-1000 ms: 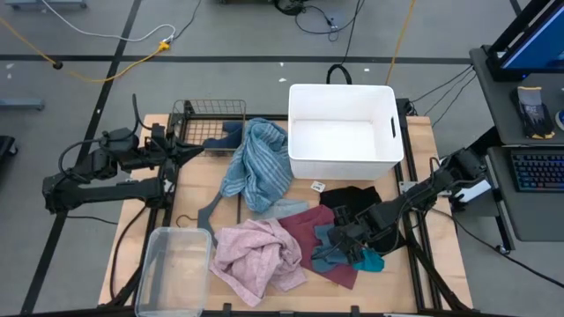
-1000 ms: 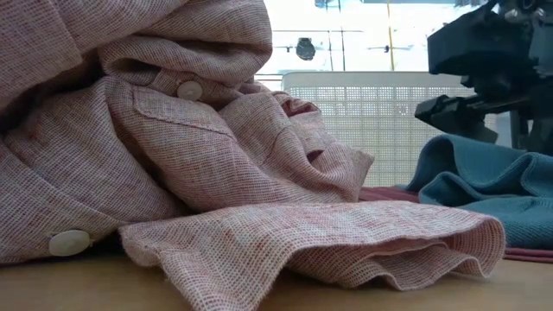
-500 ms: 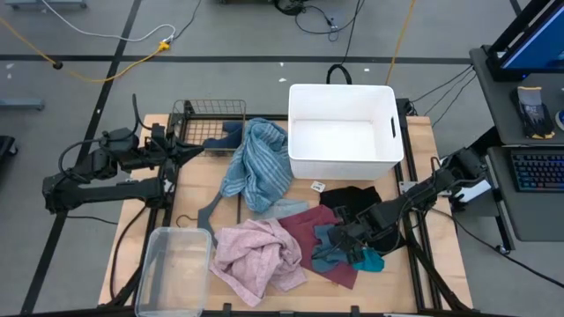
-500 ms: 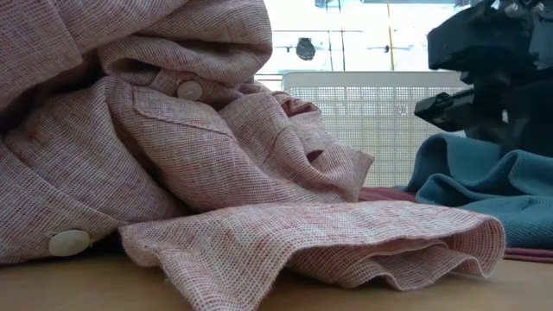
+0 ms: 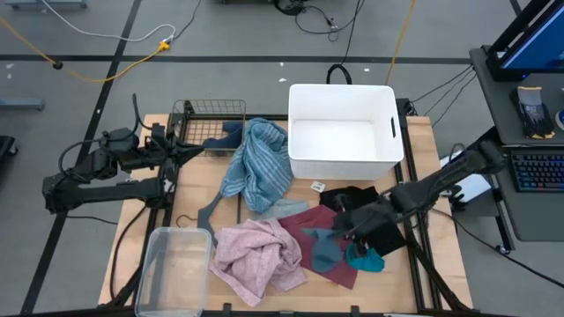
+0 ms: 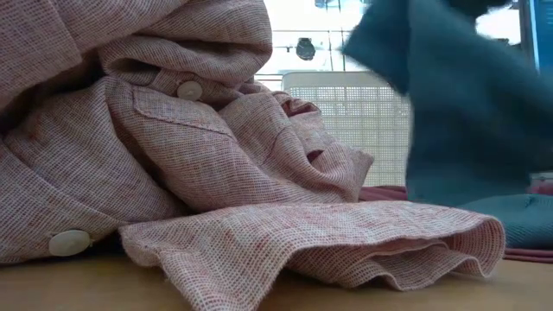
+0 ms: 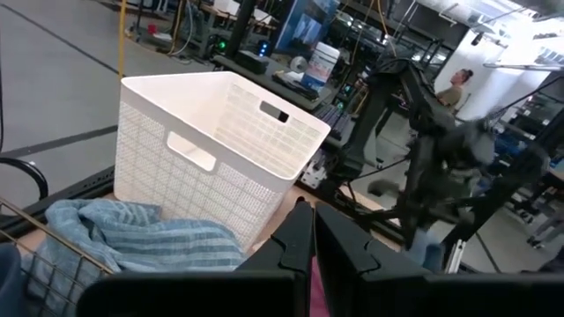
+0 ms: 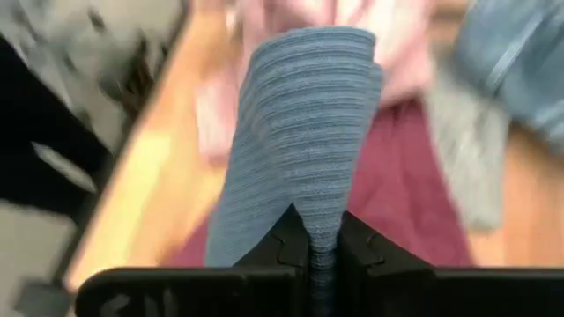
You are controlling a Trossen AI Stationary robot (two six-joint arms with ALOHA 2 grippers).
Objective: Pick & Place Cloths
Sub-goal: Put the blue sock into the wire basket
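Right pincer (image 8: 322, 242) clamped on blue-grey cloth (image 8: 300, 132) hanging from it over maroon cloth (image 5: 313, 231) near bench's front right, arm angled low, left pincer (image 7: 310, 231) closed by wire basket (image 5: 198, 119)

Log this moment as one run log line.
right gripper: shut on slate-blue cloth, lifting | left gripper: shut, idle by wire basket

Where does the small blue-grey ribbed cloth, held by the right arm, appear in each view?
High view: small blue-grey ribbed cloth, lower right of centre, over the maroon cloth.
Low view: upper right, hanging.
Left wrist view: cannot tell.
Right wrist view: centre, pinched by the fingers.
Shared landmark: pink woven shirt.
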